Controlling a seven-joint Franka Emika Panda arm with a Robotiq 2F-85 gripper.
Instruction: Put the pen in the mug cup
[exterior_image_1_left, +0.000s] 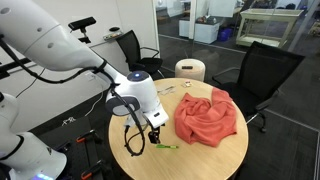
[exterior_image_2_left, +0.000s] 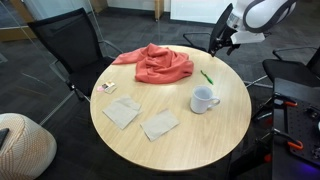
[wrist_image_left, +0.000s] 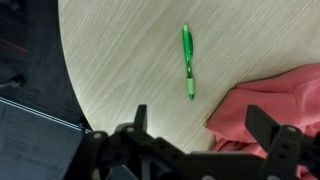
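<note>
The bright-green pen (wrist_image_left: 187, 60) lies flat on the round wooden table, near its edge, in the wrist view. It also shows in both exterior views (exterior_image_1_left: 166, 147) (exterior_image_2_left: 208, 77). The white mug (exterior_image_2_left: 204, 100) stands upright on the table a short way from the pen; in the wrist view it is out of sight. My gripper (wrist_image_left: 203, 125) is open and empty. It hovers above the table beside the pen, with its fingers apart (exterior_image_1_left: 155, 132) (exterior_image_2_left: 226, 42).
A red-orange cloth (exterior_image_2_left: 155, 62) lies bunched on the table next to the pen and reaches under one finger (wrist_image_left: 285, 100). Two grey napkins (exterior_image_2_left: 122, 112) (exterior_image_2_left: 160, 124) and a small item (exterior_image_2_left: 107, 87) lie on the table. Black office chairs (exterior_image_2_left: 70, 40) stand around it.
</note>
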